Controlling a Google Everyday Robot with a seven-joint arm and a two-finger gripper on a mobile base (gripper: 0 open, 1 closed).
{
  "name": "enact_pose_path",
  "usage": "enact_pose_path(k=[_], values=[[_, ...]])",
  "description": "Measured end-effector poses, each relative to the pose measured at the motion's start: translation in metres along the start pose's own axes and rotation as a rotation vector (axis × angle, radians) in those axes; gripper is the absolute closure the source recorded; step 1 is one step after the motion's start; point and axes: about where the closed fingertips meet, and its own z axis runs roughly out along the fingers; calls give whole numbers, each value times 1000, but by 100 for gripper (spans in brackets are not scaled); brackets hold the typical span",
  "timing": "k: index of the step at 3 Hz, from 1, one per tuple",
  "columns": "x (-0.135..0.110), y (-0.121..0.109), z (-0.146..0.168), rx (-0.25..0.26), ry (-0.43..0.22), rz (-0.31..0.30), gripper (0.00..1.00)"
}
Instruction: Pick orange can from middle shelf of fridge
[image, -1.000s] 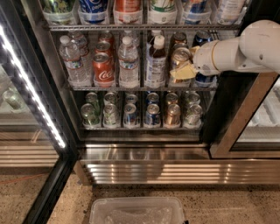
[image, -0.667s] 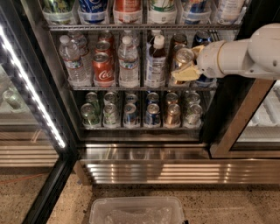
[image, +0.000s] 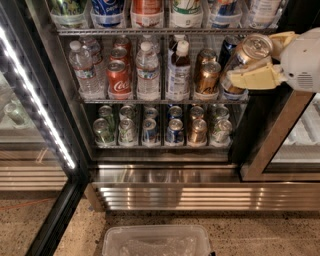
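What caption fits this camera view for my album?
Robot's gripper holds a tilted orange can at the middle shelf of the fridge.

Up at two o'clock, the gripper (image: 252, 59) has pale cream-yellow fingers (image: 260, 79) on a white arm (image: 305, 60) and is closed around the orange can (image: 244, 64), which is coppery gold with a silver lid. At nine o'clock from it is a red Coca-Cola can (image: 118, 80) with white script. The middle shelf (image: 150, 101) is silvery wire grid. The fridge (image: 52, 225) has a black frame, a white LED strip (image: 37, 100) and a ribbed steel base (image: 200, 196). The floor (image: 260, 235) is speckled tan.
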Motion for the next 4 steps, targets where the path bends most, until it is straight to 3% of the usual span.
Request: enact_pose_path(k=[1,2,3,4], values=[[-1,1,1,-2,-1,-2,100],[-14,30,9,-113,-52,39,100],[-33,94,19,-358,-151,138,100],[-52,142,13,-556,-219,171,100]])
